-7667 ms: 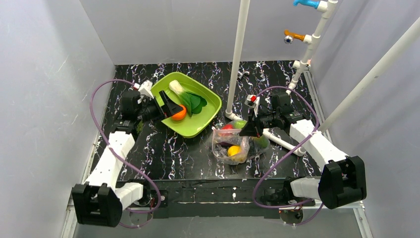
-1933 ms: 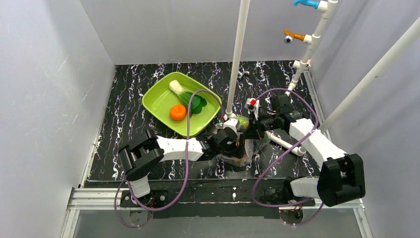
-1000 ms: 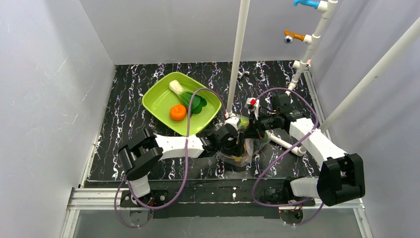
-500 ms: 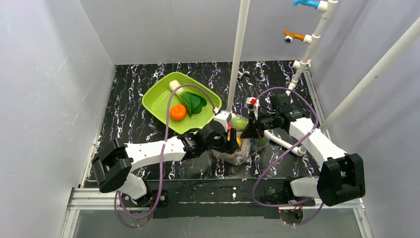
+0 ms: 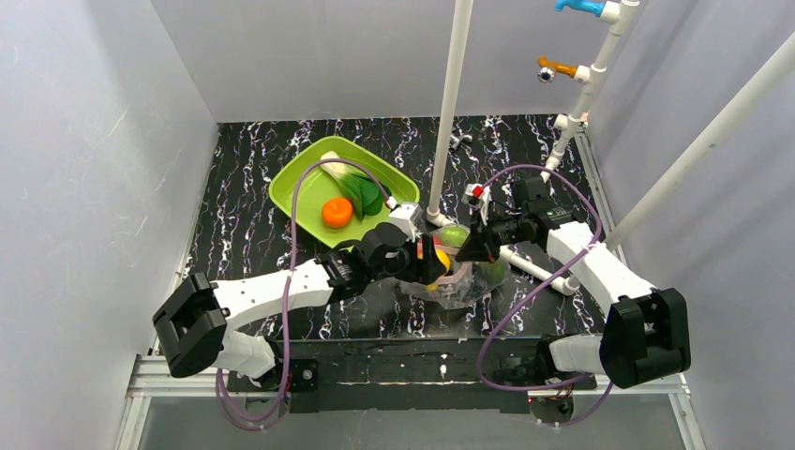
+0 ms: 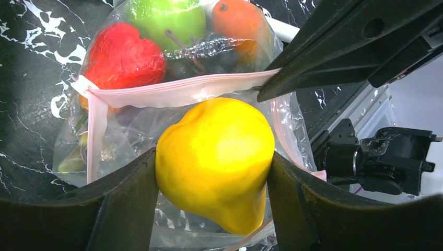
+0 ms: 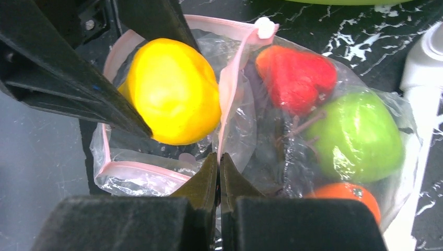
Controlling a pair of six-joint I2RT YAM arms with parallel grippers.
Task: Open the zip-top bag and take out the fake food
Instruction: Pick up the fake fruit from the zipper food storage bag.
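We are pinching the yellow lemon between the two fingers of our left tool, which is spread just to the fruit's width, right at the mouth of the zip-top bag. The bag is lying on the table at the centre of the top view, just right of the lime-green tray. Our right tool is pressed together on the pinkish zip strip. We judge it is pinning that lip so the mouth is gaping wide enough for the lemon to pass.

Behind the strip, in the upper part of the left wrist view, a red fruit, a green apple, a second orange and dark grapes are waiting inside the plastic. The tray is already carrying an orange and a leafy green.

A white upright pipe is standing just beyond the bag, and the right tool is sitting close beside the lemon. We think both are clear of the path toward the tray at upper left.
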